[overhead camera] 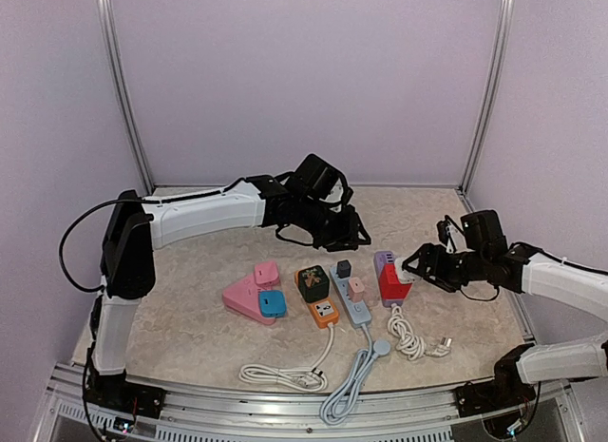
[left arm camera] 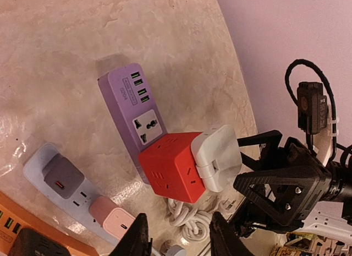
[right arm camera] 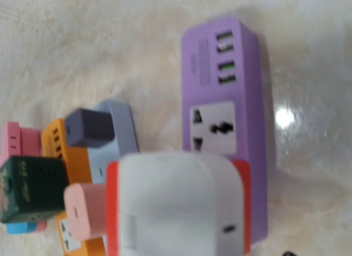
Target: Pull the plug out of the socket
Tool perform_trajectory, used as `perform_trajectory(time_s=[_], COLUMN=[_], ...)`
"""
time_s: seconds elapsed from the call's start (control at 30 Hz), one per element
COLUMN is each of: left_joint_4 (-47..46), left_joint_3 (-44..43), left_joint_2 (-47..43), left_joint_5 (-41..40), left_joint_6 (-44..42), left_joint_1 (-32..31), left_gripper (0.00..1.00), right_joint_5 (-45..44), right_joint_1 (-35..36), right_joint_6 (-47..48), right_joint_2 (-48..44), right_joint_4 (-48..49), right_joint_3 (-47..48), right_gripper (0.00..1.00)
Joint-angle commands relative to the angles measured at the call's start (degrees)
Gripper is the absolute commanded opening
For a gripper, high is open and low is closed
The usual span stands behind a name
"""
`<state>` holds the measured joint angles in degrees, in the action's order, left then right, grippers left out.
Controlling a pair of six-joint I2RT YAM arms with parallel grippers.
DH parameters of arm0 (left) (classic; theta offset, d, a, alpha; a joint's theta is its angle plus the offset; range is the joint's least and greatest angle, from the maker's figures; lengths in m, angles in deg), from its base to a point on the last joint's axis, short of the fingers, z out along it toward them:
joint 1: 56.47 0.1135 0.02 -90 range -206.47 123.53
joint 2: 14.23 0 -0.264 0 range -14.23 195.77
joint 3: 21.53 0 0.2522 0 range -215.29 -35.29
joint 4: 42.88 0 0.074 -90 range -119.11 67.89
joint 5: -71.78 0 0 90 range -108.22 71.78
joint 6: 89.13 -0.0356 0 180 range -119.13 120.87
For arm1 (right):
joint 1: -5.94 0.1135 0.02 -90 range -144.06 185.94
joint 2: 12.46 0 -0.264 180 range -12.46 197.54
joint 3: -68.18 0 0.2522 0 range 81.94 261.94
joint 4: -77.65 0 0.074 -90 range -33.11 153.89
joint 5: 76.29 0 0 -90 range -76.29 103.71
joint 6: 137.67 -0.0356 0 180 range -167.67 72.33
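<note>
Loose cords (overhead camera: 347, 390) lay coiled at the bottom of the overhead frame, on a stone-patterned table (overhead camera: 190, 261). Above them, at centre, ran a row of power strips: pink (overhead camera: 245, 297), orange (overhead camera: 324, 313), grey-blue (overhead camera: 355, 309) and purple (overhead camera: 385, 262).

The red cube socket (overhead camera: 392, 288) sat against the purple strip's lower end, right of centre. The white plug (left arm camera: 217, 157) was seated in its side.

The right claw (overhead camera: 410, 271), at mid-right, had its jaws apart just beside that plug. Whether they touched it could not be told.

Higher in the frame, beyond the row, the left claw (overhead camera: 350, 235) hung over the table. Its fingers (left arm camera: 137, 239) were parted with nothing between them.
</note>
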<state>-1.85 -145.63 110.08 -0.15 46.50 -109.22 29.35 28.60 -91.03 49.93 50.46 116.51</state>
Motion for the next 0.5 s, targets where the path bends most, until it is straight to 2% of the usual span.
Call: perform_trajectory(time_s=[0.0, 0.13, 0.33, 0.47], left_joint_4=[-2.0, -0.4, 1.0, 0.7], left_joint_3=[-4.2, -8.5, -13.6, -13.8], left_joint_2=[3.8, 7.4, 12.5, 13.9], left_joint_5=[3.4, 4.3, 5.8, 7.0], left_joint_6=[-0.6, -2.8, -2.8, -2.7], left_joint_1=[-1.3, -2.5, -3.1, -3.3], left_gripper=[0.28, 0.19, 0.13, 0.11], right_joint_5=[2.8, 5.4, 8.8, 9.5], right_joint_1=[-1.8, -3.8, -4.0, -4.0], right_joint_6=[-0.1, 0.5, -0.7, -1.2], right_joint_2=[-0.9, -0.4, 0.0, -0.6], right_joint_4=[1.5, 2.8, 5.7, 6.2], right_joint_3=[-2.4, -3.6, -3.6, -3.8], right_gripper=[0.77, 0.69, 0.58, 0.56])
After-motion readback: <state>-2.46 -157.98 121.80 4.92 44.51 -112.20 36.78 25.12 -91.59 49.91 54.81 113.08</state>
